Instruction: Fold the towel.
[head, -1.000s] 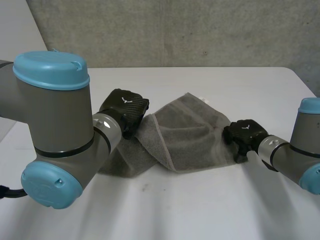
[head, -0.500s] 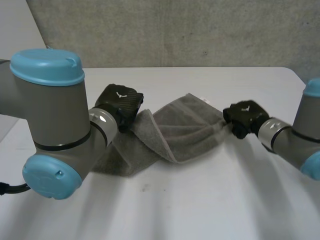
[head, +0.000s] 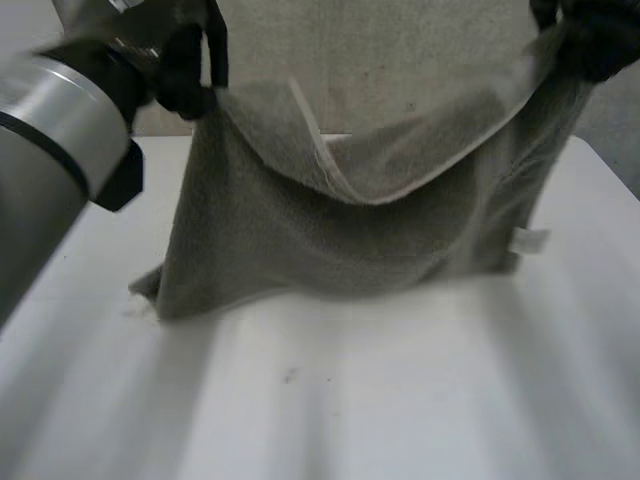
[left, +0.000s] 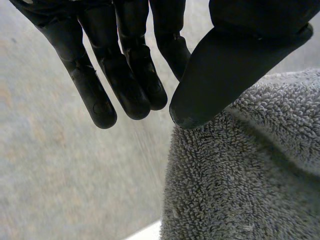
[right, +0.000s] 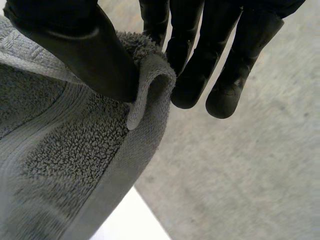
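White table (head: 400, 400) below, and you are raising the towel (head: 330, 230) off it.
Your left hand (head: 185, 60) and right hand (head: 595, 40) are each pinching a top corner. The cloth, bunched flat a second ago, is now hanging folded over and sagging, not yet spread for folding.

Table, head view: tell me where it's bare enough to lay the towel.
Bare: the wide near stretch of table in front of the towel, and a strip at its right. Crowded: the middle, where the towel hangs down onto it.
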